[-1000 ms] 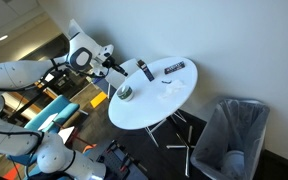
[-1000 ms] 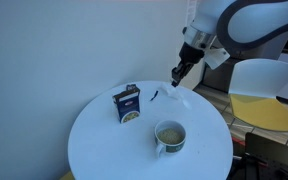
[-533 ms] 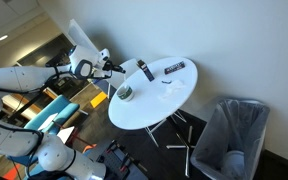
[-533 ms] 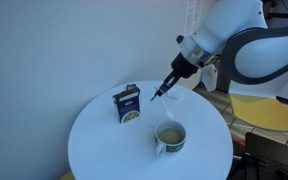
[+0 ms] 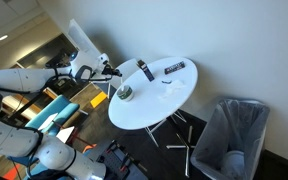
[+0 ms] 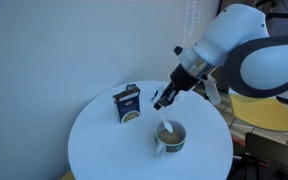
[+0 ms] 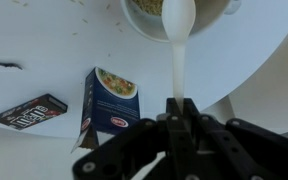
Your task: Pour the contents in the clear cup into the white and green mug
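One small squat white-and-green mug, holding pale grains, stands on the round white table. Above it, the hand is clenched on a slim white spoon-like piece whose tip is over the mug's mouth. Handling advice: tilt slowly and keep the tip inside the rim.

Smooth glossy white table; printed cardboard box; white plastic spoon (looks matt); black matt tool.

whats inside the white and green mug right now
Pale beige contents lie in the small round white and green mug. In the wrist view, the tilted white spoon over its rim covers part of them; the mug's bottom is hidden.
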